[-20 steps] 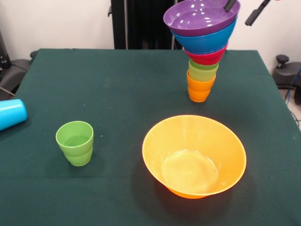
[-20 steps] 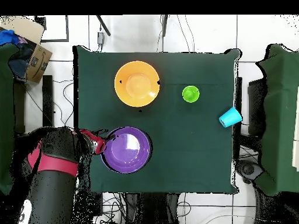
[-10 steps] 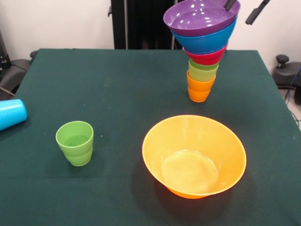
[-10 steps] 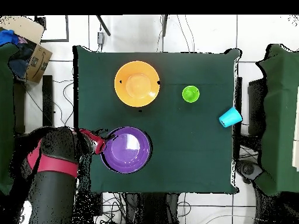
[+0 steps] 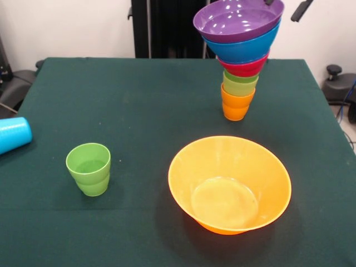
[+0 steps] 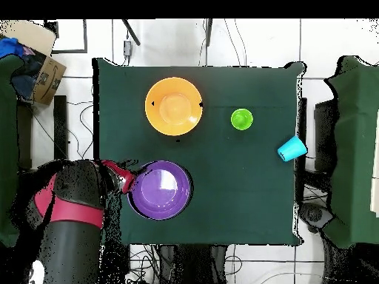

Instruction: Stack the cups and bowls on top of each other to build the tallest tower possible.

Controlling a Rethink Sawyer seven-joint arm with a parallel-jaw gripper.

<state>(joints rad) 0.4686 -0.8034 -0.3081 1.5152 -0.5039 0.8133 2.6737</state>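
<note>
Front view, top right: my gripper (image 5: 285, 5) has lifted off the purple bowl (image 5: 238, 20), apparently spread empty, leaving the tower (image 5: 239, 61) standing, so the big orange bowl (image 5: 230, 184) at lower centre comes next.

**Tower standing, three pieces loose on the cloth**

The tower (image 5: 239, 61) stands upright toward the table's far right in the front view: orange cup lowest, two green cups nested in it, then a small red bowl, a blue bowl, and a wide purple bowl (image 6: 161, 189) topmost, mouth up. Large orange bowl (image 5: 230, 184) sits upright and empty, in front of the tower and apart from it. Stepped green cup (image 5: 89, 168) stands upright, well left. Light blue cup (image 5: 13, 134) lies on its side at the left edge.
</note>
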